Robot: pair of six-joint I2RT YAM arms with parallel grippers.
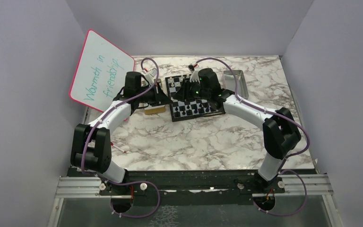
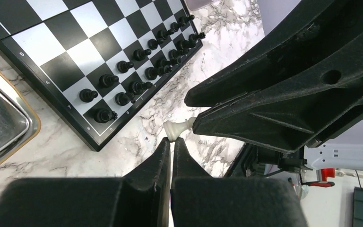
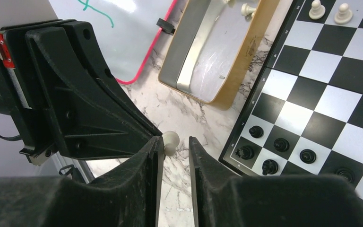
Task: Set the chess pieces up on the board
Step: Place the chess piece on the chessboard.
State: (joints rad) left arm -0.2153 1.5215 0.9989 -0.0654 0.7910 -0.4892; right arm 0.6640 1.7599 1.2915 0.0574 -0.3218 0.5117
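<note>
My left gripper is shut on the base of a white pawn, which it holds sideways above the marble just off a corner of the board. The pawn's round head sits between the fingertips of my right gripper. It touches the left finger, and a gap shows on the other side. Black chess pieces fill the two rows along the board's near edge. Two white pawns stand on far squares. From above, both wrists meet at the board's left side.
A wood-rimmed metal tray lies beside the board with a white piece in it. Another metal tray sits at the board's right. A pink-edged whiteboard leans at the back left. Grey walls enclose the marble table.
</note>
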